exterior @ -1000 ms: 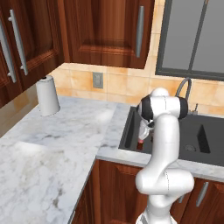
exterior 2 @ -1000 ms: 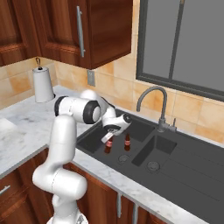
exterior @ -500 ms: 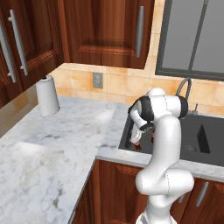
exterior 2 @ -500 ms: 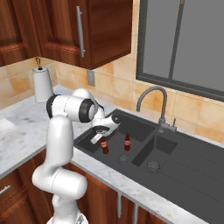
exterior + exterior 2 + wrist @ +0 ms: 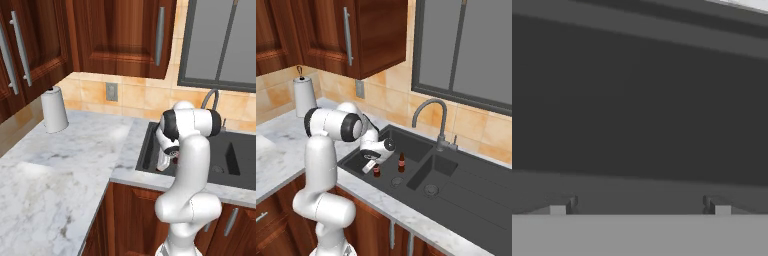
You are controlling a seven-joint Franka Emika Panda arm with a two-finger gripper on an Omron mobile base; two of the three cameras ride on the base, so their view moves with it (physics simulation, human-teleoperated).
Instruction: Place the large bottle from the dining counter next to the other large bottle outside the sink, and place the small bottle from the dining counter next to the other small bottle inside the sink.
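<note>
1. You are looking at a kitchen corner: a white-grey marble table runs across the left and lower left of the left base view, with dark wooden cabinets above it and tan tiles behind.
2. A paper towel roll stands upright at the left of that view, close to the tiled wall; in the right base view it sits at the upper left.
3. A dark sink takes up the centre and right of the right base view, with a curved grey faucet rising behind it, below a window at the upper right.
4. Your arm bends down over the sink's left basin, and the pincer hangs inside that basin, just left of centre in the right base view.
5. The pincer is spread wide and pinches nothing; in the hand view its two fingertips stand far apart at the bottom, facing the dark sink wall.
6. One small bottle, dark brown with a red label, stands upright on the basin floor just beside the pincer, near the front rim.
7. You can see the other small bottle upright a little to its right, toward the frame's centre; the two stand near each other and apart.
8. In the left base view a bit of red and brown shows beside the arm at right of centre; you cannot tell there which bottle it is.
</note>
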